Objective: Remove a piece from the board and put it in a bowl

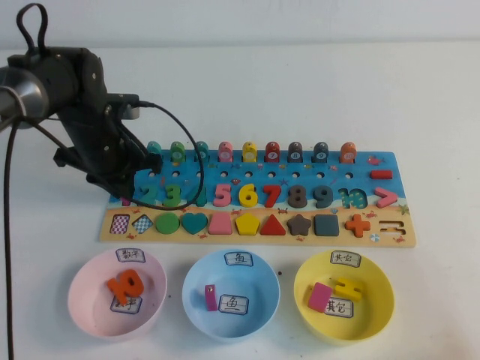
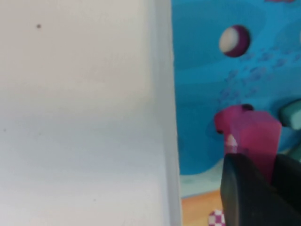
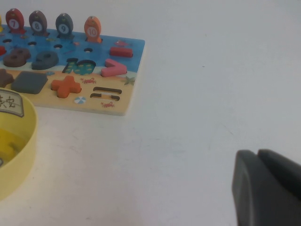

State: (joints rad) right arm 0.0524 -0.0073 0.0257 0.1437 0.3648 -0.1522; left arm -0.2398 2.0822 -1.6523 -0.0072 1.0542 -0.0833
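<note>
The board [image 1: 255, 238], blue above and tan below, lies across the middle of the table. My left gripper [image 1: 124, 195] is down at its left end, left of the green "2". In the left wrist view my left gripper [image 2: 263, 160] is shut on the magenta-pink "1" piece [image 2: 249, 134], which stands between the black fingers [image 2: 242, 188] over the blue part of the board [image 2: 202, 70]. The arm hides the piece in the high view. The pale pink bowl [image 1: 84, 309] stands front left and holds an orange "10" [image 1: 124, 285]. My right gripper [image 3: 263, 157] is shut and empty above bare table, right of the board.
A blue bowl [image 1: 196, 309] with a pink piece stands front centre. A yellow bowl [image 1: 375, 315] with a pink and a yellow piece stands front right; its rim also shows in the right wrist view [image 3: 26, 155]. A black cable loops over the board's left part.
</note>
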